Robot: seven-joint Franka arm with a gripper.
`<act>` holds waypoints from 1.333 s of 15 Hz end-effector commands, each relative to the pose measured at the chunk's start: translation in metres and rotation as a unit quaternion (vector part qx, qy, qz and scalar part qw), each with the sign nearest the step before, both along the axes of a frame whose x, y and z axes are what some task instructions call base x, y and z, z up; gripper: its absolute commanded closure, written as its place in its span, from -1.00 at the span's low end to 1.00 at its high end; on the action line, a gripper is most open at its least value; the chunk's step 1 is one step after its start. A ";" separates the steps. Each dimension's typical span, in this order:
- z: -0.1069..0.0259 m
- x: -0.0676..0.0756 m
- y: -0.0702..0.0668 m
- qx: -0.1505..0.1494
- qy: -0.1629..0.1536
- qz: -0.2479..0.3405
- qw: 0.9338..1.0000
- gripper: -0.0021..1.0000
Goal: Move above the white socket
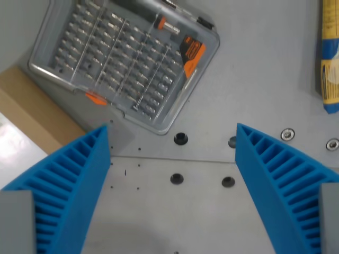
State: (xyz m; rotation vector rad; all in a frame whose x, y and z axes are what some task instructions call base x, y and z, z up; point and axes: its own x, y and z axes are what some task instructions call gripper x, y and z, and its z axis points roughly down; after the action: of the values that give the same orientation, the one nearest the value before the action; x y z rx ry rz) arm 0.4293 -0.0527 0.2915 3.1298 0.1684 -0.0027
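No white socket shows in my wrist view. My gripper hangs over the grey metal table, its blue ribbed fingers spread wide apart, holding nothing. Beyond them lies a clear bit case, tilted; a yellow-blue package sits at the wrist view's right edge.

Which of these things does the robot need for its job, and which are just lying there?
For the job:
- gripper, its blue fingers wide apart
- white socket: not in view

Just lying about:
- clear bit case with orange clips
- yellow and blue packet at the wrist view's right
- cardboard
- bolts in the metal table
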 end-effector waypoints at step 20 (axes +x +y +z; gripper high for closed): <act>-0.054 0.088 0.012 0.005 -0.005 0.114 0.993 -1.00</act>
State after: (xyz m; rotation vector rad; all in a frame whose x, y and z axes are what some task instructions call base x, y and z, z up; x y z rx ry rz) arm 0.5103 -0.0416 0.2370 3.0961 0.3723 0.0144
